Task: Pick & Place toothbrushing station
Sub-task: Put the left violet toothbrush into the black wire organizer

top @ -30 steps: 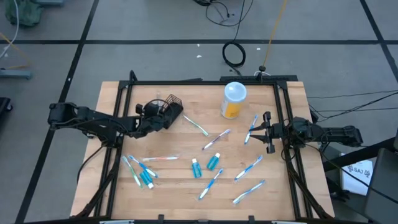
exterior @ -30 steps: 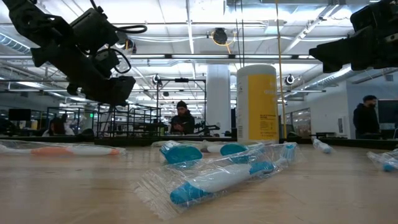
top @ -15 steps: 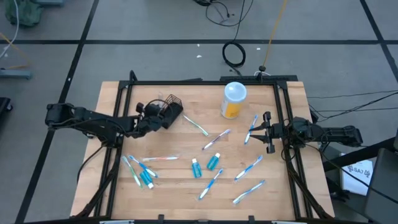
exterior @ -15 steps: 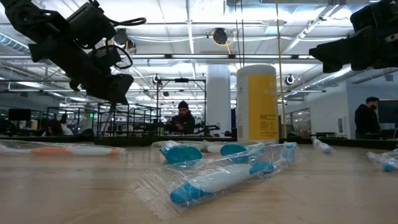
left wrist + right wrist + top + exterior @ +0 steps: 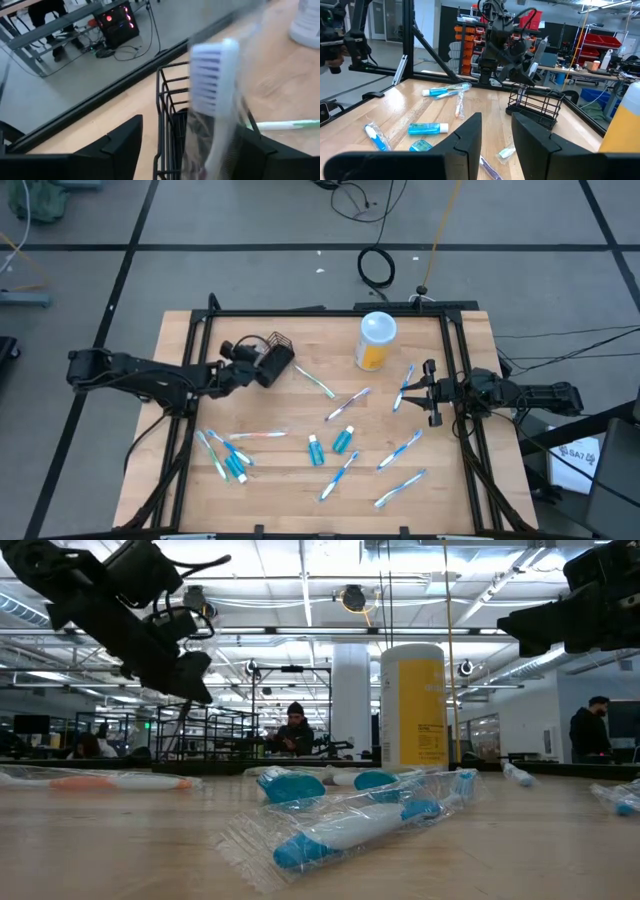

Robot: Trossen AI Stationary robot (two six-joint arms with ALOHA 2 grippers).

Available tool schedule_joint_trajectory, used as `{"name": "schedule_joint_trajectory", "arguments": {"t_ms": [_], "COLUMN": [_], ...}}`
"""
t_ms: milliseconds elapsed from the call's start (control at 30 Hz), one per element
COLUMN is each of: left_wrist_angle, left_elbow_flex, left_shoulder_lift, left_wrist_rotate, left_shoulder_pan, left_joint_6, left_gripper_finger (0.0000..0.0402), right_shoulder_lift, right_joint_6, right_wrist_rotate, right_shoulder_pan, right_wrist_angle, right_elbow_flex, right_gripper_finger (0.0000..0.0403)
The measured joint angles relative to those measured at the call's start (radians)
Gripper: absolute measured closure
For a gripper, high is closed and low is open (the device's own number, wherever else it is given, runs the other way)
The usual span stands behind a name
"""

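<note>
My left gripper (image 5: 262,370) is at the far left of the table, right beside the black wire basket (image 5: 278,346), and is open around a wrapped white toothbrush (image 5: 214,75). The brush's bristle head sticks out beyond the fingers, over the basket (image 5: 167,115). The basket stands upright on the table. Several blue-and-white toothbrushes (image 5: 347,404) and teal tubes (image 5: 343,440) lie flat on the table. My right gripper (image 5: 432,392) is open and empty at the table's right side, next to a toothbrush (image 5: 405,388). My left gripper has the wrapped toothbrush between the two open fingers. The brush is lifted clear of the table and points out past the fingertips, head first, as the left wrist view shows.
A yellow canister with a white lid (image 5: 377,340) stands at the far middle. More toothbrushes lie at the near right (image 5: 400,488) and near left (image 5: 215,452), one with an orange end (image 5: 258,435). A black frame (image 5: 330,311) borders the table. People show in the room behind.
My left gripper has drawn back a little toward the table's left edge and risen, and has opened around the toothbrush. The basket has stayed in place.
</note>
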Motion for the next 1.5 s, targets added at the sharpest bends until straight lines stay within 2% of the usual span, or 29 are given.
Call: {"name": "schedule_joint_trajectory", "arguments": {"t_ms": [167,367,467,633,900,1167,1500], "left_wrist_angle": [0.000,0.129,0.200,0.191,0.156,0.143,0.050], "left_elbow_flex": [0.000,0.000,0.001,0.001,0.001,0.001,0.001], "left_shoulder_lift": [-0.103,-0.201,-0.219,-0.224,-0.212,-0.212,-0.213], "left_wrist_rotate": [0.009,0.133,0.156,0.154,0.157,0.211,0.210], "left_shoulder_pan": [-0.002,-0.016,-0.015,0.000,0.027,0.075,0.087], "left_joint_6": [0.025,0.160,0.232,0.252,0.269,0.264,0.189], "left_gripper_finger": [0.0153,0.0153,0.0153,0.0159,0.0230,0.0293,0.0336], "right_shoulder_lift": [0.000,0.000,0.000,0.000,0.000,0.000,0.000], "right_joint_6": [0.000,0.000,0.000,0.000,0.000,0.000,0.000], "right_wrist_rotate": [0.000,0.000,0.000,0.000,0.000,0.000,0.000], "right_shoulder_pan": [0.000,0.000,0.000,0.000,0.000,0.000,0.000], "right_wrist_angle": [0.000,0.000,0.000,0.000,0.000,0.000,0.000], "right_elbow_flex": [0.000,0.000,0.000,0.000,0.000,0.000,0.000], "right_gripper_finger": [0.0305,0.0305,0.0305,0.0305,0.0305,0.0305,0.0305]}}
